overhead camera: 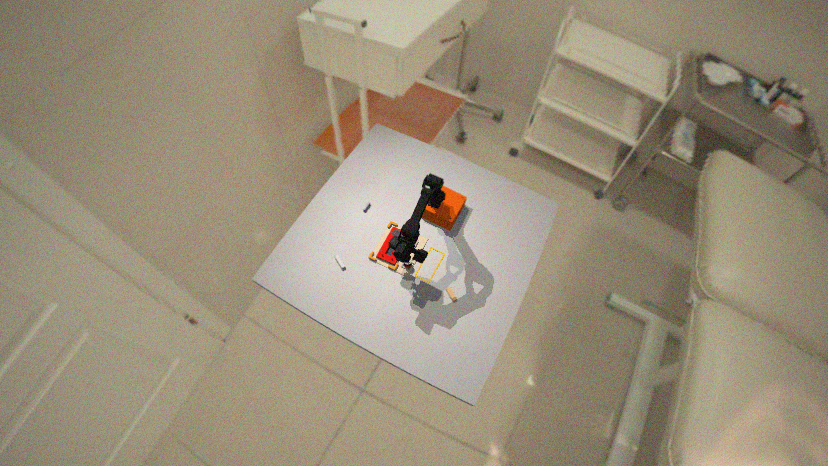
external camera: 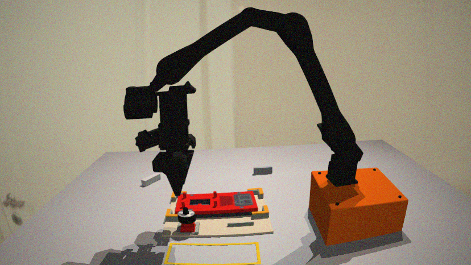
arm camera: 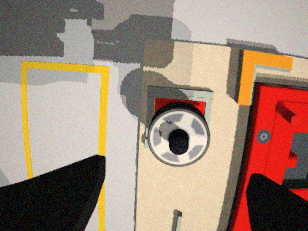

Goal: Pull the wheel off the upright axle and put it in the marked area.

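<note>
gripper poised above the wheel, fingers parted and grasping nothing; the wheel sits on its upright axle on the cream board, beside the yellow-outlined marked area.

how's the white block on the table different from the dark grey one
The white block is pale and lies at an angle; the dark grey block is much darker and lies nearly square to the exterior camera. The white one sits out to the left past the red board, the grey one behind the board's right end. Both are small bars lying flat, loose on the table, untouched by the gripper.
</note>
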Action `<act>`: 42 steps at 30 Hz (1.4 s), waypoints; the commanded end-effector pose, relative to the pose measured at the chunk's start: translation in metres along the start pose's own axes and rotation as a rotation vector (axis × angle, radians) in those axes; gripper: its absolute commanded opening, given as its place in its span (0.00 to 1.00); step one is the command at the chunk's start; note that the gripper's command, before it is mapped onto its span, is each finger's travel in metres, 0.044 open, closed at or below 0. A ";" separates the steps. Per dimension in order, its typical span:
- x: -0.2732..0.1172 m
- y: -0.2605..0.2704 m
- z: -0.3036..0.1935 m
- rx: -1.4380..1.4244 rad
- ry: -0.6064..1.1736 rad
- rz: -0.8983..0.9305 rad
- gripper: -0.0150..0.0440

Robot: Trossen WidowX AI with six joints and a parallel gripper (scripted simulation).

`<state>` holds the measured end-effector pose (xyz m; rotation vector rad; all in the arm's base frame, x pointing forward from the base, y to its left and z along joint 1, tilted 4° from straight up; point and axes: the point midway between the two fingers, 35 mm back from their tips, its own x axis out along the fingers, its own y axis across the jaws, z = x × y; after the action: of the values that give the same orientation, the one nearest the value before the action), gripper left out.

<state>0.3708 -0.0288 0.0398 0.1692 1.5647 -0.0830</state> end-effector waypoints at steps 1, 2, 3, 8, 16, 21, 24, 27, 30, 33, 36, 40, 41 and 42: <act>0.023 -0.001 -0.001 -0.004 0.016 -0.003 0.76; 0.031 -0.001 -0.001 -0.004 0.016 -0.003 0.76; 0.038 -0.001 -0.002 -0.004 0.016 -0.003 0.76; 0.068 -0.001 -0.006 -0.004 0.016 -0.003 0.76; 0.068 -0.001 -0.008 -0.007 0.024 -0.002 0.58; 0.068 -0.001 -0.008 -0.007 0.024 -0.002 0.53; 0.068 -0.001 -0.008 -0.007 0.024 -0.002 0.49; 0.067 -0.001 -0.008 -0.007 0.024 -0.002 0.36; 0.066 -0.001 -0.008 -0.007 0.024 -0.002 0.25; 0.065 -0.001 -0.007 -0.007 0.024 -0.002 0.25; 0.064 -0.001 -0.007 -0.007 0.024 -0.002 0.25; 0.063 -0.001 -0.007 -0.007 0.023 -0.002 0.25; 0.063 -0.001 -0.007 -0.007 0.023 -0.002 0.25; 0.062 -0.001 -0.007 -0.007 0.023 -0.002 0.25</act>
<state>0.3639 -0.0251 -0.0241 0.1635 1.5882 -0.0775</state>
